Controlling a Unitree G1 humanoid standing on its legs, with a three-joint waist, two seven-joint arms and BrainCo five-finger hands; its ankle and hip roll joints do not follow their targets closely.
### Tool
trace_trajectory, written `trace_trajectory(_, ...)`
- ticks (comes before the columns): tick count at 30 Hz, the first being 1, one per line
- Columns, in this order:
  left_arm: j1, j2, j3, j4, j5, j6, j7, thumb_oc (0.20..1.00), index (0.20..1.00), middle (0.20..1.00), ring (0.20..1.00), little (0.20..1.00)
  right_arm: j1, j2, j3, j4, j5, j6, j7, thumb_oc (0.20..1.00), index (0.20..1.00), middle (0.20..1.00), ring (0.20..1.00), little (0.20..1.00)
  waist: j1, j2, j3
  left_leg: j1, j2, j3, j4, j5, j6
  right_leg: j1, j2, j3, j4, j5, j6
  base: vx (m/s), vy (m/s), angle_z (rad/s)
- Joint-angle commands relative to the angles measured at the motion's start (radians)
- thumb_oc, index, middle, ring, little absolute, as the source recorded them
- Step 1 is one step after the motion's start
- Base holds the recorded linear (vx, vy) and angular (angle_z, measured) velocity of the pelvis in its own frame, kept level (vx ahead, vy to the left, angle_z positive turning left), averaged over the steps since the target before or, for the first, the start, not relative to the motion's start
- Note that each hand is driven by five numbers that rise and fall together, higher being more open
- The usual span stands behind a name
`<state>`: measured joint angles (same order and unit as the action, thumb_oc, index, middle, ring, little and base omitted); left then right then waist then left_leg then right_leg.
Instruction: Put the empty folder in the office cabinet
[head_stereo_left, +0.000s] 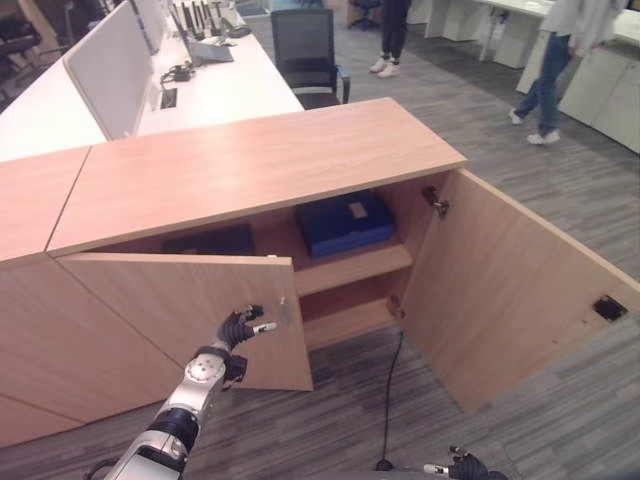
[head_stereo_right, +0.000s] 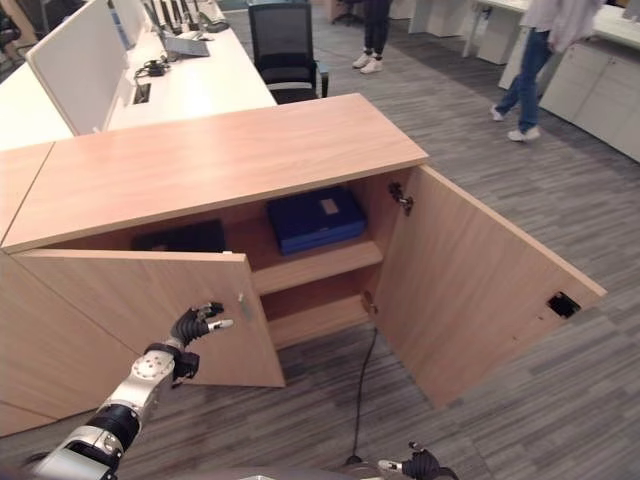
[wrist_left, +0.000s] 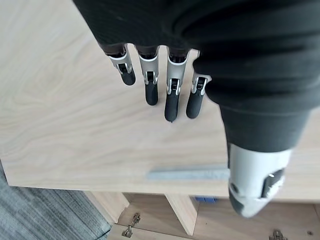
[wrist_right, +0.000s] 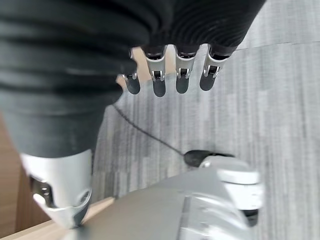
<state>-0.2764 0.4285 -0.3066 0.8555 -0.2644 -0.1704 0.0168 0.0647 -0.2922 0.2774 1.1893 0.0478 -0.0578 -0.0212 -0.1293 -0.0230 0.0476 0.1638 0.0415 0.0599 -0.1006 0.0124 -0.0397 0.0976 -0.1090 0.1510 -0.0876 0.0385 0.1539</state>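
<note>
Blue folder (head_stereo_left: 345, 222) on cabinet (head_stereo_left: 250, 160) shelf; left robot hand (head_stereo_left: 240, 326) at left door (head_stereo_left: 190, 305).

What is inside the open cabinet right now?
A blue folder lies on the cabinet upper shelf, a dark flat item beside it. The left door hides the rest; the lower shelf's visible part looks bare.

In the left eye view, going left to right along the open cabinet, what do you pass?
Left hand at the left door → dark folder → blue folder on the upper shelf → wide-open right door.

Head eyes look down on the cabinet (head_stereo_left: 260, 160); wrist cameras sit close.
</note>
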Motion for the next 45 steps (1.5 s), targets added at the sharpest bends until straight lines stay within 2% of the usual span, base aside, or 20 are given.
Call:
trace_trajectory(1, -0.119, 0.035, 0.043, 0.014, 0.037, -0.072, 0.016, 1.0, 1.0, 1.0, 1.0, 1.0, 0.005, -0.019, 0.02, 0.059, -0.031, 0.0, 0.006, 1.0, 1.0, 1.0, 1.0, 1.0, -0.013, 0.001, -0.008, -0.028, -0.002, 0.035, 0.013, -0.036, -0.006, 0.005, 0.004, -0.05, 0.058, -0.065, 0.02, 0.02, 0.074, -0.31)
trace_trajectory(8, -0.132, 0.083, 0.049, 0.044, 0.075, -0.072, 0.009, 1.0, 1.0, 1.0, 1.0, 1.0, 0.024, -0.039, -0.019, 0.107, -0.033, 0.009, 0.008, 1.0, 1.0, 1.0, 1.0, 1.0, -0.025, -0.001, -0.006, -0.021, -0.011, 0.058, 0.013, -0.051, 0.002, -0.011, -0.016, -0.041, 0.066, -0.055, 0.04, 0.01, 0.063, -0.14)
trace_trajectory(15, -0.112, 0.088, 0.059, 0.077, 0.092, -0.069, 0.01, 1.0, 1.0, 1.0, 1.0, 1.0, 0.018, -0.036, -0.025, 0.111, -0.022, 0.009, 0.014, 1.0, 1.0, 1.0, 1.0, 1.0, -0.022, -0.008, -0.005, -0.015, -0.014, 0.07, 0.013, -0.058, 0.008, -0.022, -0.024, -0.041, 0.074, -0.046, 0.049, 0.01, 0.04, -0.08)
trace_trajectory(23, 0.028, -0.006, 0.076, 0.057, 0.088, -0.061, -0.002, 1.0, 1.0, 1.0, 1.0, 1.0, 0.006, -0.022, -0.032, 0.099, -0.015, 0.005, 0.01, 1.0, 1.0, 1.0, 1.0, 1.0, -0.002, -0.011, -0.002, -0.008, -0.019, 0.062, 0.013, -0.066, 0.016, -0.017, -0.032, -0.053, 0.072, -0.046, 0.048, 0.0, 0.0, 0.0)
trace_trajectory(27, 0.129, -0.058, 0.046, 0.048, 0.109, -0.055, -0.032, 1.0, 1.0, 1.0, 1.0, 1.0, -0.009, -0.024, -0.048, 0.104, -0.017, 0.005, 0.002, 1.0, 1.0, 1.0, 1.0, 1.0, 0.014, -0.008, 0.011, -0.007, -0.02, 0.063, 0.013, -0.069, 0.024, -0.03, -0.029, -0.066, 0.101, -0.049, 0.048, 0.0, 0.0, 0.0)
trace_trajectory(30, 0.178, -0.088, 0.013, 0.052, 0.131, -0.048, -0.053, 1.0, 1.0, 1.0, 1.0, 1.0, -0.027, -0.025, -0.051, 0.112, -0.017, 0.005, -0.003, 1.0, 1.0, 1.0, 1.0, 1.0, 0.029, -0.001, 0.033, -0.009, -0.014, 0.066, 0.014, -0.065, 0.03, -0.07, -0.019, -0.087, 0.177, -0.06, 0.052, -0.05, 0.007, -0.02)
trace_trajectory(35, 0.232, -0.114, -0.027, 0.035, 0.144, -0.032, -0.078, 1.0, 1.0, 1.0, 1.0, 1.0, -0.051, -0.017, -0.057, 0.11, -0.003, 0.006, -0.01, 1.0, 1.0, 1.0, 1.0, 1.0, 0.045, 0.015, 0.073, -0.011, 0.0, 0.059, 0.026, -0.059, 0.035, -0.135, -0.005, -0.16, 0.327, -0.073, 0.078, -0.05, -0.023, -0.12)
trace_trajectory(36, 0.243, -0.118, -0.036, 0.031, 0.149, -0.03, -0.086, 1.0, 1.0, 1.0, 1.0, 1.0, -0.056, -0.018, -0.06, 0.11, -0.005, 0.007, -0.011, 1.0, 1.0, 1.0, 1.0, 1.0, 0.05, 0.02, 0.08, -0.009, 0.003, 0.06, 0.027, -0.062, 0.035, -0.15, -0.023, -0.183, 0.345, -0.06, 0.088, -0.01, -0.172, -0.28)
trace_trajectory(37, 0.267, -0.117, -0.059, 0.011, 0.163, -0.024, -0.099, 1.0, 1.0, 1.0, 1.0, 1.0, -0.068, -0.019, -0.065, 0.109, -0.007, 0.008, -0.016, 1.0, 1.0, 1.0, 1.0, 1.0, 0.068, 0.026, 0.082, -0.011, 0.012, 0.076, 0.028, -0.065, 0.021, -0.148, -0.102, -0.267, 0.312, -0.032, 0.09, 0.0, -0.16, -0.28)
trace_trajectory(38, 0.267, -0.116, -0.06, 0.01, 0.163, -0.023, -0.1, 1.0, 1.0, 1.0, 1.0, 1.0, -0.067, -0.019, -0.065, 0.109, -0.007, 0.008, -0.016, 1.0, 1.0, 1.0, 1.0, 1.0, 0.065, 0.026, 0.083, -0.009, 0.013, 0.072, 0.028, -0.066, 0.021, -0.142, -0.103, -0.272, 0.309, -0.033, 0.091, 0.02, -0.213, -0.23)
trace_trajectory(40, 0.272, -0.118, -0.072, 0.008, 0.17, -0.016, -0.105, 1.0, 1.0, 1.0, 1.0, 1.0, -0.077, -0.018, -0.071, 0.109, -0.002, 0.009, -0.02, 1.0, 1.0, 1.0, 1.0, 1.0, 0.071, 0.026, 0.08, -0.012, 0.026, 0.071, 0.025, -0.069, 0.004, -0.131, -0.164, -0.315, 0.221, 0.01, 0.075, 0.05, -0.213, -0.07)
trace_trajectory(42, 0.265, -0.129, -0.081, 0.054, 0.18, -0.016, -0.101, 1.0, 1.0, 1.0, 1.0, 1.0, -0.088, -0.015, -0.07, 0.112, -0.001, 0.012, -0.022, 1.0, 1.0, 1.0, 1.0, 1.0, 0.064, 0.03, 0.081, -0.007, 0.039, 0.058, 0.022, -0.072, -0.013, -0.167, -0.197, -0.291, 0.17, 0.05, 0.077, 0.09, -0.25, -0.06)
trace_trajectory(44, 0.253, -0.139, -0.094, 0.112, 0.212, -0.019, -0.086, 1.0, 1.0, 1.0, 1.0, 1.0, -0.094, -0.014, -0.062, 0.121, -0.003, 0.016, -0.022, 1.0, 1.0, 1.0, 1.0, 1.0, 0.046, 0.034, 0.083, 0.02, 0.066, 0.048, 0.019, -0.086, -0.043, -0.206, -0.229, -0.242, 0.114, 0.104, 0.098, 0.14, -0.319, -0.2)
trace_trajectory(45, 0.252, -0.141, -0.094, 0.113, 0.213, -0.02, -0.085, 1.0, 1.0, 1.0, 1.0, 1.0, -0.094, -0.014, -0.062, 0.122, -0.003, 0.016, -0.022, 1.0, 1.0, 1.0, 1.0, 1.0, 0.047, 0.036, 0.084, 0.021, 0.067, 0.048, 0.019, -0.087, -0.043, -0.205, -0.227, -0.242, 0.114, 0.104, 0.098, 0.11, -0.285, 0.0)
